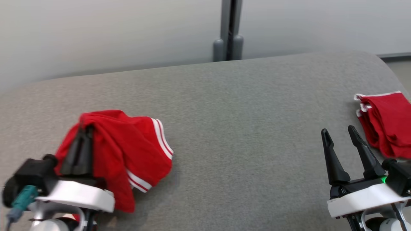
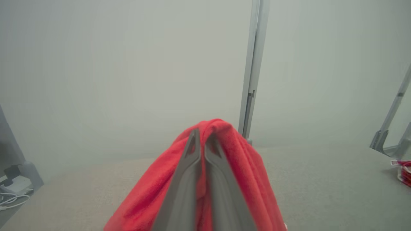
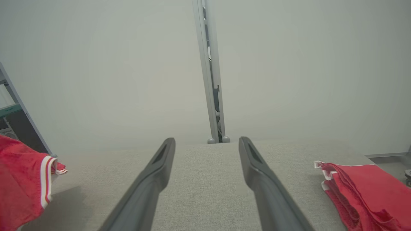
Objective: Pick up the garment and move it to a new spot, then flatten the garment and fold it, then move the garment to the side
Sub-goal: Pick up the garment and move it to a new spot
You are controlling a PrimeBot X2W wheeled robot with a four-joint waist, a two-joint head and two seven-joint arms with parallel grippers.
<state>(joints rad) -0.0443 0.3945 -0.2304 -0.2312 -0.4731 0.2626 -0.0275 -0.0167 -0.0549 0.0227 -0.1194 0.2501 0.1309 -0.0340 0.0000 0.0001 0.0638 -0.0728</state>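
- The garment [image 1: 128,154], red with white-striped hems, is being held up over the near left part of the grey table [image 1: 240,128].
- The left gripper [image 1: 84,130] is being shown clamped on a bunched fold of the garment. Its two fingers are being pressed together, and cloth is being draped over both tips and down either side.
- Whether the hanging lower hem is touching the table cannot be told.
- The right gripper [image 1: 338,130] is being held above the near right part of the table, jaws spread wide apart, with nothing between them.
- A folded red stack [image 1: 385,122] is being supported at the table's right edge, near the right gripper but apart from it.
- A grey post [image 1: 228,32] is being seen behind the table's far edge, near its middle.
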